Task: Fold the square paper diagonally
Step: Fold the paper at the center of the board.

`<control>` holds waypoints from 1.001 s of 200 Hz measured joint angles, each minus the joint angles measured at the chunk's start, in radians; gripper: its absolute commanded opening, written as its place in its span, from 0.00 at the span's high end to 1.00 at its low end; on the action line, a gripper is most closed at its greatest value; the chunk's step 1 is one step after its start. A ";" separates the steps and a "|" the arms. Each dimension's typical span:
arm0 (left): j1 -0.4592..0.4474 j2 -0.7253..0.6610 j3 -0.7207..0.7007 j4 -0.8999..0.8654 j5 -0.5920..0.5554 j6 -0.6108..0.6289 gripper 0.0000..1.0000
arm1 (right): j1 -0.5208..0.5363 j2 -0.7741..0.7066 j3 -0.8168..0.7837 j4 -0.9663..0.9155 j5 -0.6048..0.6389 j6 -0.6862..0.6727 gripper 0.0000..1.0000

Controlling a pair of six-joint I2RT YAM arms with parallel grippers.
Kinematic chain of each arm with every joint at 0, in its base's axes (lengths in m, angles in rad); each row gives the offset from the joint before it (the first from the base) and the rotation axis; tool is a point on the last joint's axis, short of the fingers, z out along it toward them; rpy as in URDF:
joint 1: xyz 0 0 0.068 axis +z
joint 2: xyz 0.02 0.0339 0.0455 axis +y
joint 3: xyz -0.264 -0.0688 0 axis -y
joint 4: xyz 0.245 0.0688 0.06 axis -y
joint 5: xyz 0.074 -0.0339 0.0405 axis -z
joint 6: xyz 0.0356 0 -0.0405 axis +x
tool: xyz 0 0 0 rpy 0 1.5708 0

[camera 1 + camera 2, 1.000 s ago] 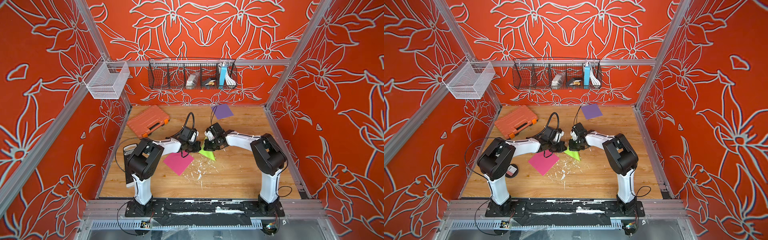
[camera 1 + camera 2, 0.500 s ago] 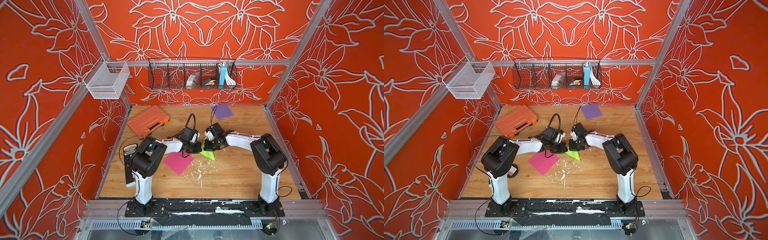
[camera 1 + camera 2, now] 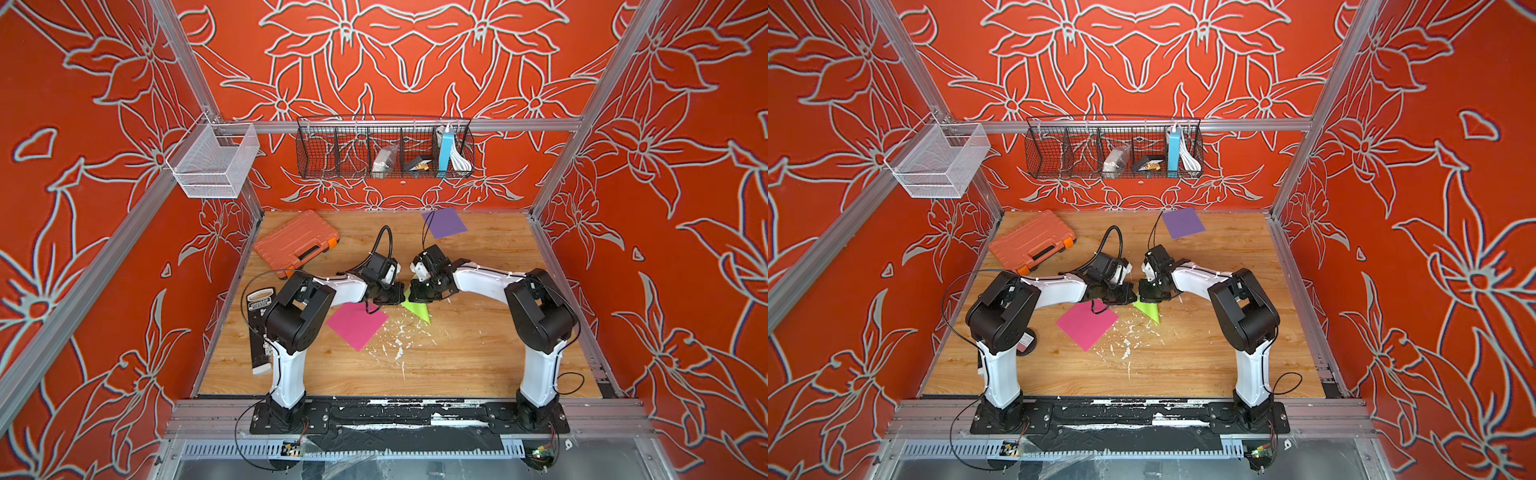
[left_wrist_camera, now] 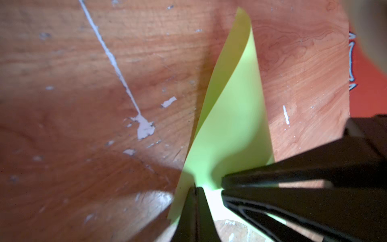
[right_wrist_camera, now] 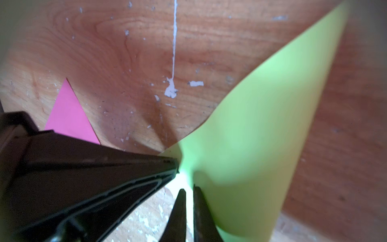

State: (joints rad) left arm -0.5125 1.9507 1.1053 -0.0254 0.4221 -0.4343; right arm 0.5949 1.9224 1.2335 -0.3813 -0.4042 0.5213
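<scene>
the green paper is near the middle of the wooden table. it is lifted at its far end between the two grippers, and its free tip points toward the front edge in both top views. in the left wrist view the sheet curls over on itself, one layer arching above the other, not pressed flat. the left gripper has its jaws pressed together on a corner of the sheet. the right gripper meets it tip to tip, jaws a thin slit apart with light showing between them. the paper lies against one finger, and i cannot tell whether it is caught there. a pink paper lies flat just beside the left gripper, and a purple paper lies well apart at the back. an orange case sits at the back left. there is white print on the label of a black tool at the left edge, too small to read. a blue box stands in the black wire basket on the back wall, any print on it too small to tell.
</scene>
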 measured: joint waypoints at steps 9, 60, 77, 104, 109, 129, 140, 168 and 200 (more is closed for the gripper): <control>0.000 0.000 0.000 0.000 0.000 0.000 1.00 | -0.001 -0.005 0.004 -0.010 0.003 -0.008 0.91; 0.000 0.000 0.000 0.000 -0.001 0.000 1.00 | -0.014 -0.002 0.044 -0.044 0.012 -0.033 1.00; 0.000 0.000 0.000 0.000 -0.001 0.000 1.00 | -0.021 0.008 0.058 -0.047 0.014 -0.039 1.00; 0.000 0.000 0.000 0.000 -0.002 0.000 1.00 | -0.029 0.020 0.062 -0.053 0.027 -0.045 1.00; 0.000 0.000 0.000 0.000 -0.002 0.000 1.00 | -0.031 0.022 0.062 -0.054 0.029 -0.045 1.00; 0.000 0.000 0.000 0.000 -0.002 0.000 1.00 | -0.038 0.027 0.062 -0.056 0.037 -0.049 1.00; 0.000 0.000 0.000 0.000 -0.002 0.000 1.00 | -0.041 0.029 0.062 -0.056 0.040 -0.052 1.00; 0.000 0.000 0.000 0.000 -0.002 0.000 1.00 | -0.050 0.031 0.059 -0.056 0.046 -0.060 1.00; 0.000 0.000 0.000 -0.001 -0.006 0.000 1.00 | -0.068 0.031 0.042 -0.053 0.047 -0.064 1.00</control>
State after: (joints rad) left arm -0.5129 1.9507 1.1053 -0.0261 0.4160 -0.4339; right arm 0.5274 1.9533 1.2751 -0.4343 -0.3573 0.4572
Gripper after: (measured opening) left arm 0.049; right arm 0.042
